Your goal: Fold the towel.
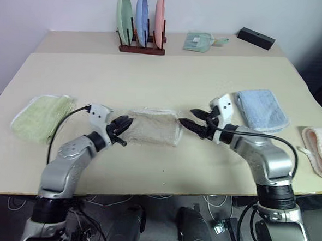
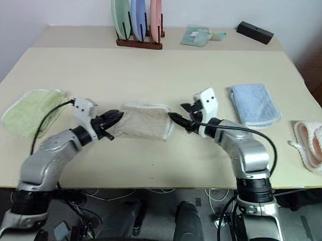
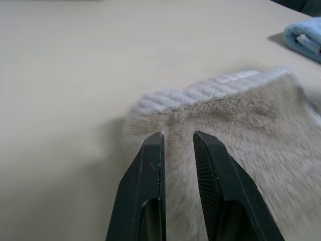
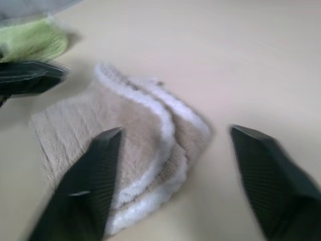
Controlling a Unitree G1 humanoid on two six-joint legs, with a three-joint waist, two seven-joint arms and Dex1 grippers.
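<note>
Beige towel (image 1: 154, 127) lies between the grippers; left gripper (image 1: 123, 125) jaws narrowly apart, right gripper (image 1: 193, 122) jaws wide apart; edges should be squared.

A pale beige desk (image 1: 153, 76) stands against a plain white wall (image 1: 58, 5); cables (image 1: 162, 196) trail over the grey floor (image 1: 160, 219) beneath.

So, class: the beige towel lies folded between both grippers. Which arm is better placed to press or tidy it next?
Probably the left. The left gripper sits at the towel with its fingers nearly together over the cloth, while the right gripper stands wide open just off the towel's other end.
</note>
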